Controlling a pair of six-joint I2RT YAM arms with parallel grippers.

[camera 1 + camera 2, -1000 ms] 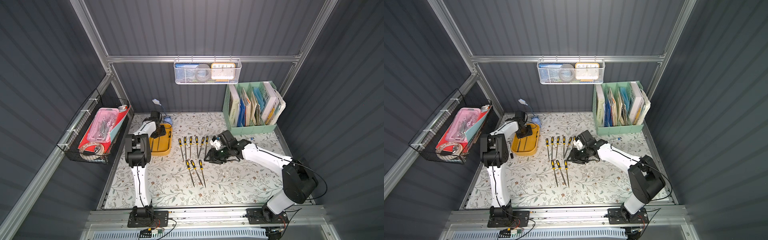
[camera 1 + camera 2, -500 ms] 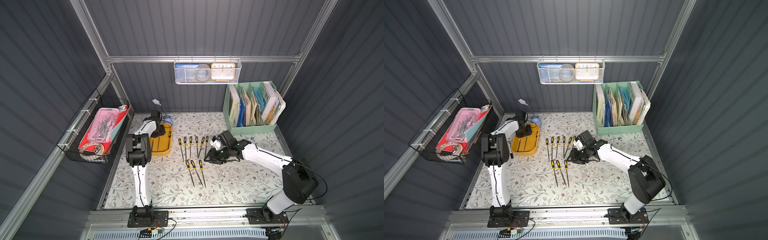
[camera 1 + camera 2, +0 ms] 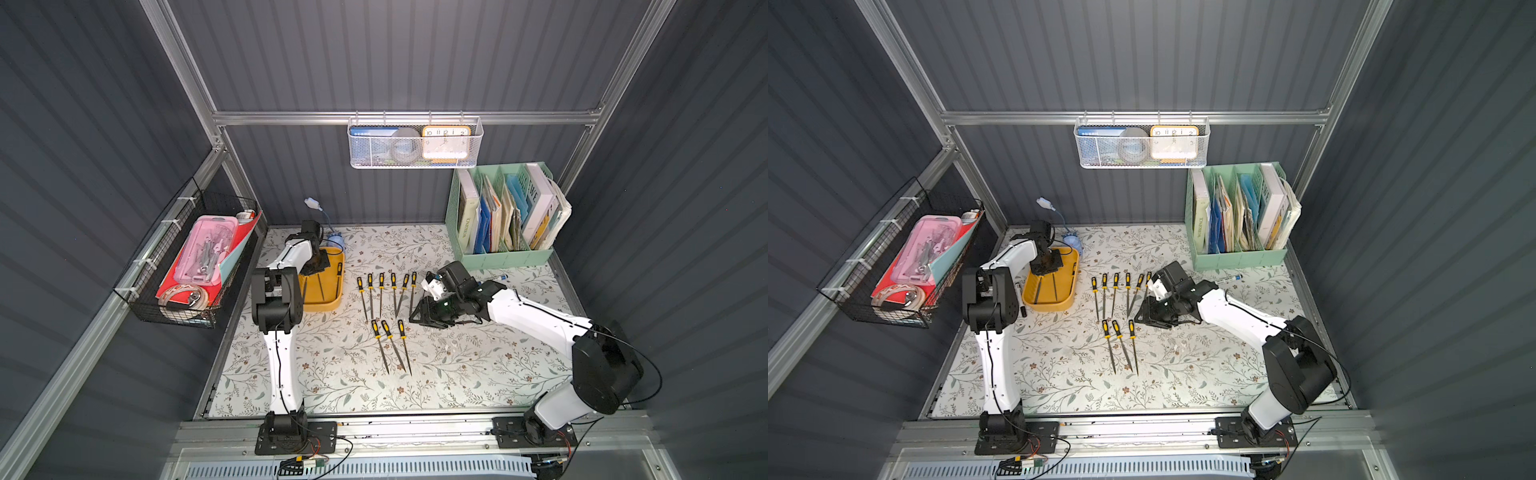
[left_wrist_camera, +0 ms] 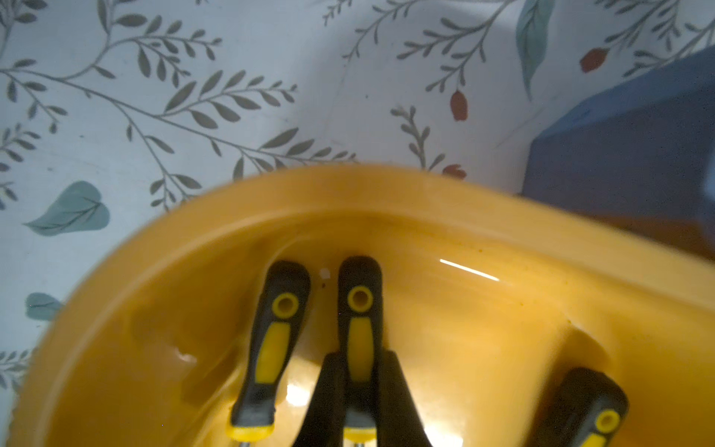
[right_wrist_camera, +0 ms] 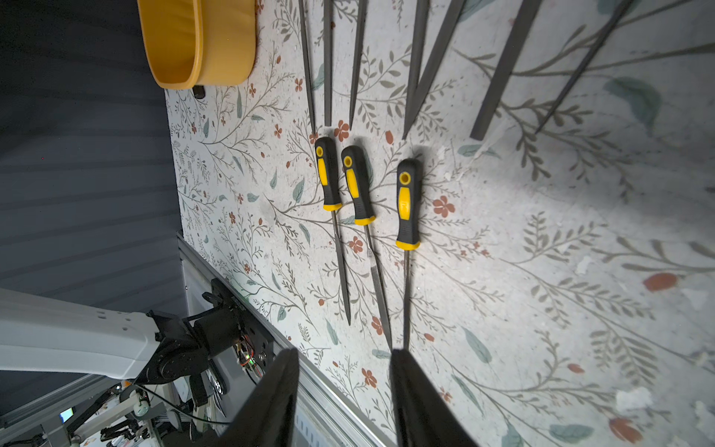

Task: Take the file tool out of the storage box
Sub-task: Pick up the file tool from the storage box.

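Since a second ago almost nothing has shifted: both arms keep their places and the loose files lie as they did. The room is a booth of dark grey ribbed walls on an aluminium frame.

On the left wall hangs a black wire basket holding pink and red cases. Just right of it the left arm reaches into the far end of the storage box, which sits at the desk's left edge. There the left fingers are clamped on the black-and-yellow handle of the file tool. It appears to lie on the box floor still, between two more files.

On the floral-papered desk, a far row of seven files and a near row of three lie well apart from the box. Beside them the right fingers hover low, apart and empty.

A mint-green organiser stands in the far right corner, below a white mesh basket hung on the back rail.
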